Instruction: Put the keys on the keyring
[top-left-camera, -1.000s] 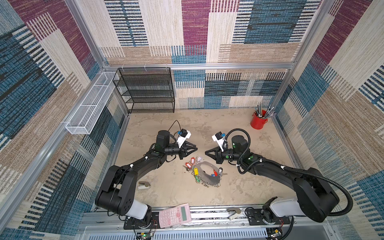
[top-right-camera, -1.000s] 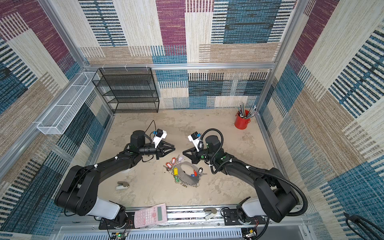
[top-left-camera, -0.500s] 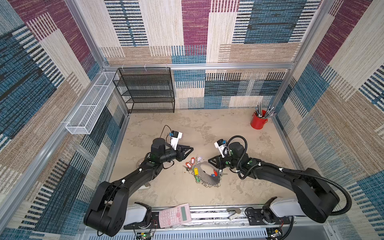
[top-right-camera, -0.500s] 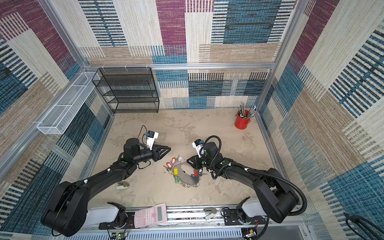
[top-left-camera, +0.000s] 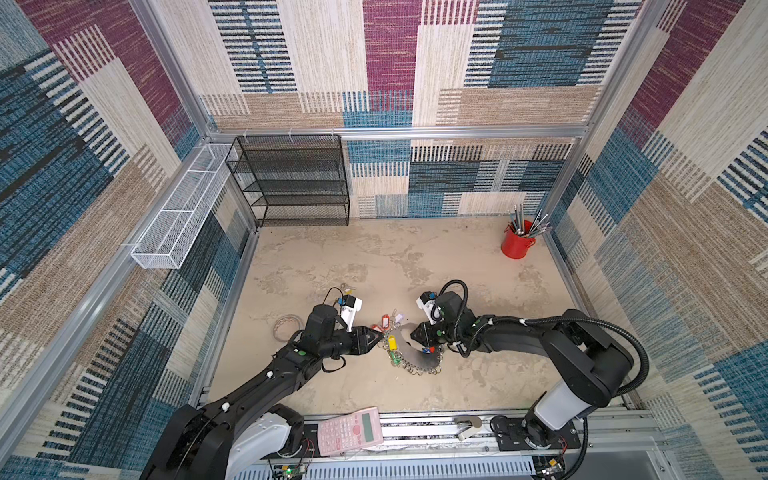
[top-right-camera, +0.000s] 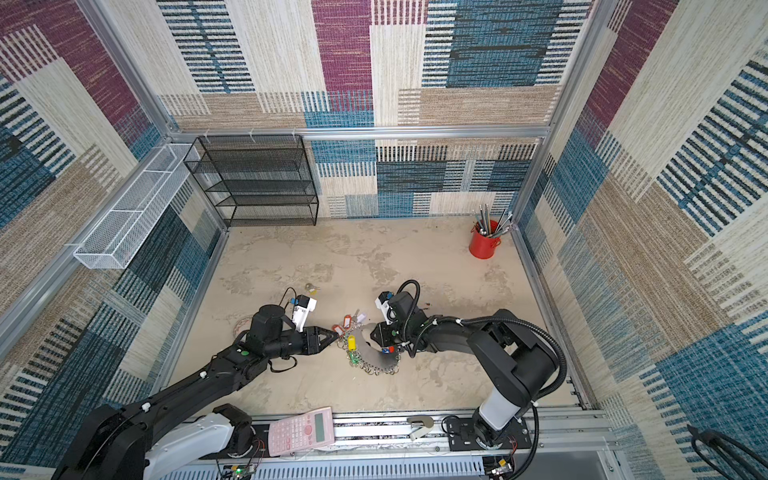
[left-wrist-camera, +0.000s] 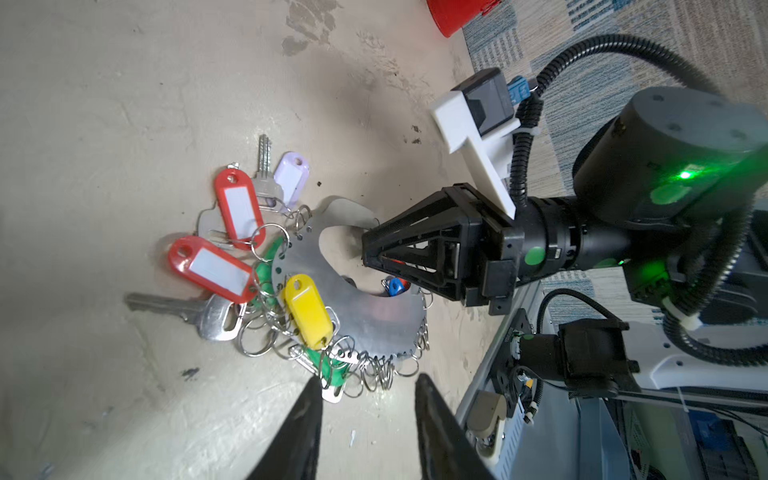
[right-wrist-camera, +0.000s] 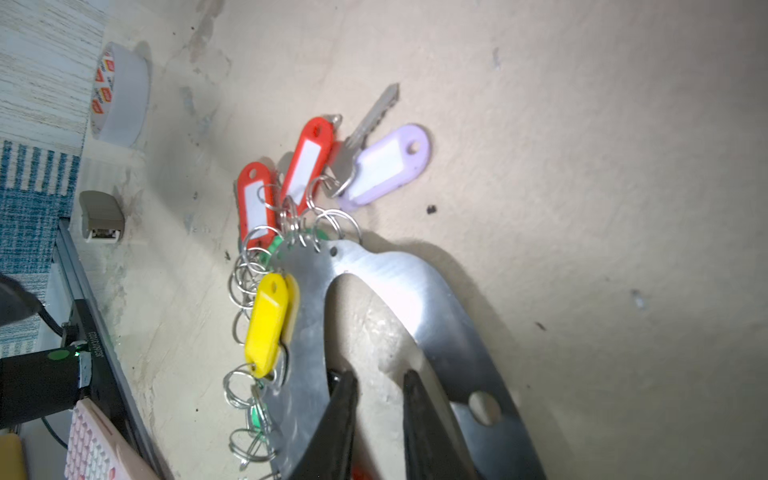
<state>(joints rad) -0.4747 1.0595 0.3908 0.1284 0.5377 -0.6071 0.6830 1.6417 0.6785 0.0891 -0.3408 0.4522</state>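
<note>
My left gripper (top-left-camera: 378, 337) hangs low just beside the large flat grey C-shaped metal keyring (top-left-camera: 409, 354), jaws parted with nothing between them. My right gripper (right-wrist-camera: 376, 378) sits with its tips down in the hollow of that ring, narrowly spread. Each dark finger (right-wrist-camera: 340, 411) is close to an inner edge, and nothing is pinched. The tiny silver keys with the small yellow tag (top-left-camera: 345, 286) lie on the beige tabletop (top-left-camera: 374, 257) beyond the left wrist, well apart from the ring.
</note>
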